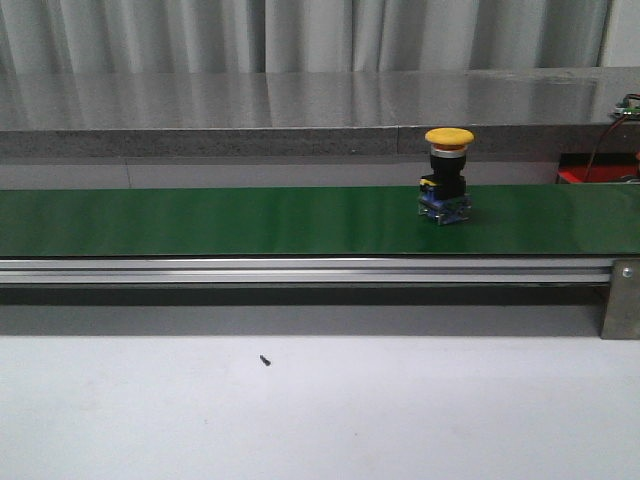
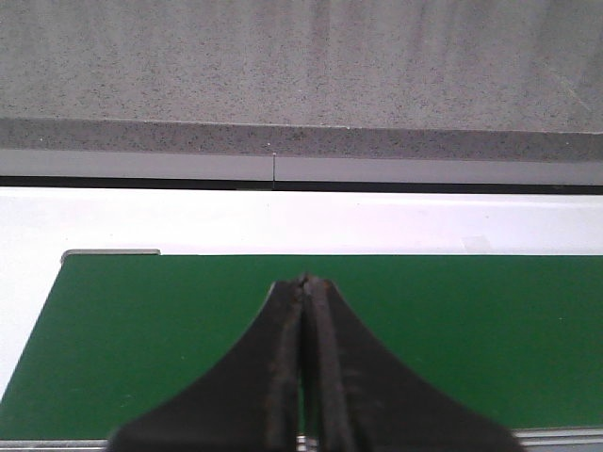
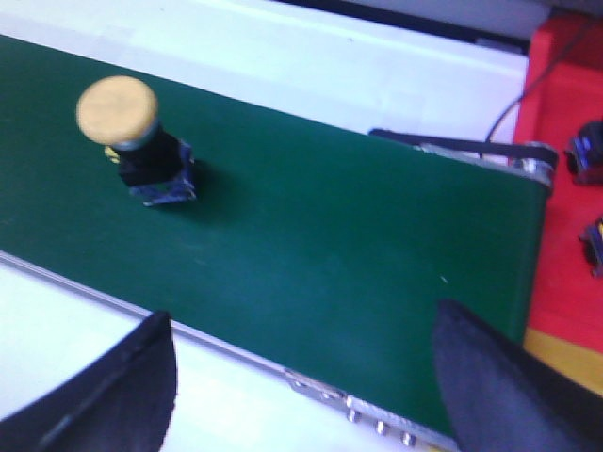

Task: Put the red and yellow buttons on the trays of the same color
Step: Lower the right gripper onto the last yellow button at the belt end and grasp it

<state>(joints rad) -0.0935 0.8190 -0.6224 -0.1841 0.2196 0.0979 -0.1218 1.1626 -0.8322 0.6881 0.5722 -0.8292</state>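
Note:
A yellow button (image 1: 447, 175) with a black and blue base stands upright on the green belt (image 1: 200, 220), right of centre. In the right wrist view the yellow button (image 3: 132, 132) sits far from my right gripper (image 3: 303, 315), which is open and empty over the belt's near rail. A red tray (image 3: 565, 235) lies past the belt's end, and an orange-yellow strip (image 3: 565, 356) shows beside it. My left gripper (image 2: 303, 282) is shut with nothing in it, hovering over the green belt (image 2: 471, 330). Neither gripper appears in the front view.
Two dark parts (image 3: 589, 151) lie on the red tray, and a cable (image 3: 509, 113) runs by the belt's end. An aluminium rail (image 1: 300, 270) borders the belt, with white table (image 1: 300, 420) in front and a grey stone ledge (image 1: 300, 110) behind.

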